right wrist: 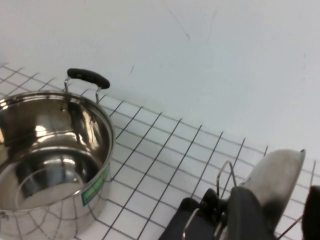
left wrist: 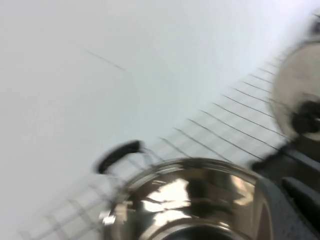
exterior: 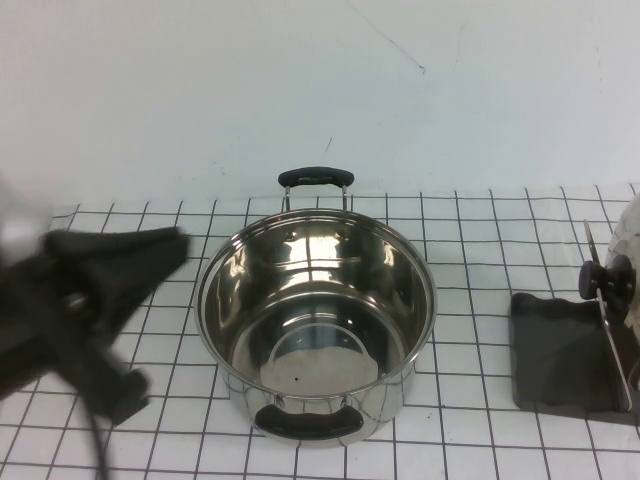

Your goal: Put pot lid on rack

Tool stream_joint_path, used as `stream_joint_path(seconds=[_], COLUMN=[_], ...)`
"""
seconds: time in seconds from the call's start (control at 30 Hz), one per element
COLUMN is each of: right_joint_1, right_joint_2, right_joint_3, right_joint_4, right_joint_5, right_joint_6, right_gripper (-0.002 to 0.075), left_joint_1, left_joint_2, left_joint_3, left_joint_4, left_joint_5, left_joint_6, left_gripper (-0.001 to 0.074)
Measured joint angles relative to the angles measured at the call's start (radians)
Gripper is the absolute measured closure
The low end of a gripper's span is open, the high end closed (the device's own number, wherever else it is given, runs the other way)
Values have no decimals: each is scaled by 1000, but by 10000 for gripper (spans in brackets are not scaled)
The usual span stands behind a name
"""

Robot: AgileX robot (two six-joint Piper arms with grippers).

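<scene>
The pot lid (exterior: 605, 300) stands on edge in the rack (exterior: 555, 350) at the table's right edge, its black knob facing the pot. In the right wrist view the lid (right wrist: 280, 170) leans against the rack's wire frame (right wrist: 225, 172) above the dark base. My right gripper (right wrist: 277, 217) is partly open and closing. My left gripper (exterior: 110, 300) is blurred, raised at the left of the table beside the pot, and holds nothing that I can see.
A deep steel pot (exterior: 315, 300) with two black handles stands open in the middle of the gridded mat; it also shows in the left wrist view (left wrist: 190, 200) and the right wrist view (right wrist: 45, 150). A white wall runs behind the table.
</scene>
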Motion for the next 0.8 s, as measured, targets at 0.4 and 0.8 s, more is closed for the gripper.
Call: stream_joint_path(seconds=[0.4,0.8], right_joint_1=[8,8], right_joint_2=[-460,-584], right_joint_3=[299,537], right_joint_4=[512,607], right_joint_5=[-208,-171], right_joint_6=[-349,-461], right_gripper=[660,705], left_joint_1=[0,0], left_joint_2=[-446,-481], left_joint_3=[402,646], left_joint_4=[-20,-22], left_joint_5=[418,288], left_joint_6=[-112,-169], left_gripper=[736,736])
